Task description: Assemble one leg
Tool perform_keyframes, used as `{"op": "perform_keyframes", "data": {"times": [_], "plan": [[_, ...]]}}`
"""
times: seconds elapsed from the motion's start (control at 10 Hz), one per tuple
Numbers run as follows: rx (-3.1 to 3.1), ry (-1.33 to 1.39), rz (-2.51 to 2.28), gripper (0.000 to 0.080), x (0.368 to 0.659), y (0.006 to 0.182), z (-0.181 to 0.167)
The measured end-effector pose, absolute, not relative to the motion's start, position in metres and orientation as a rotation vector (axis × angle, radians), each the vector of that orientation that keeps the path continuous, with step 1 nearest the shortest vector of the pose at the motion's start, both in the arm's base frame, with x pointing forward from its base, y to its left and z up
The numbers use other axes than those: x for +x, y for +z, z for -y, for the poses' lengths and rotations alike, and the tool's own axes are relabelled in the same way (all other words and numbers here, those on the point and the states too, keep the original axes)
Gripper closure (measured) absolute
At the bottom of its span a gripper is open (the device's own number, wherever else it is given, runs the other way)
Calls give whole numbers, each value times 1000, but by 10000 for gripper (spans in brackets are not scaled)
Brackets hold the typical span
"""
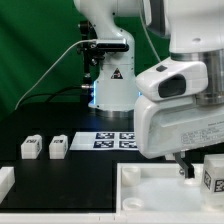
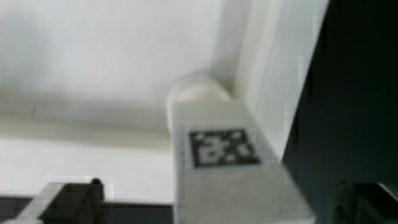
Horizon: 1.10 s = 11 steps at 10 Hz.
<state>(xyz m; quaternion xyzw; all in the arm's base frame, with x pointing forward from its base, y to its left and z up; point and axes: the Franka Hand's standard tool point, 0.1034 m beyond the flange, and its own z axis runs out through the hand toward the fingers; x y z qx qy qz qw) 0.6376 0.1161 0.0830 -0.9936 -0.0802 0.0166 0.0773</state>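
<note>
Gripper: the gripper (image 2: 222,208) is spread wide with nothing clamped. Both dark fingertips (image 2: 71,200) sit clear of the leg, one on each side.
Leg: the leg (image 2: 228,115) sits right between the jaws and touches neither. Its far end reaches into a corner of the white panel (image 2: 89,60) under the gripper.
Label on the leg: a black-and-white square tag (image 2: 222,148) faces the wrist camera. It's just a blocky pattern, pretty blurry, with nothing that reads as letters.
Other markings: the marker board (image 1: 115,138) lies beyond the gripper and carries several of the same kind of square tags. The arm base (image 1: 110,75) further back has a small dark logo, too tiny to read.
Exterior view only: it shows the big white gripper (image 1: 188,168) body over the panel (image 1: 150,195). The leg (image 1: 212,172) is just beside the one dark finger (image 1: 184,165) that shows, so the opening can't be judged from here. One spare leg (image 1: 58,146) and a second spare leg (image 1: 31,147) sit on the black table (image 1: 40,125). Both are well apart from the gripper, toward the exterior view's left.
Wrist view only: it shows both fingertips and the open gap on each side of the leg, plus the tag face-on.
</note>
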Motion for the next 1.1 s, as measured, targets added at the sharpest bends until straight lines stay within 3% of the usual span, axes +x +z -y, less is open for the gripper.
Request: {"op": "perform_keyframes", "data": {"times": [0.3,0.5,0.6,0.7,0.9,1.1], "plan": [[-2975,21,236,150,641,81,-118],[-2975,21,237,414,641,81,-118],[-2978,22,237,414,641,81,-117],[-2979,23,220,504,641,81,-116],[-2983,27,172,504,641,81,-115],[-2953,-28,-517,504,635,80,-114]]}}
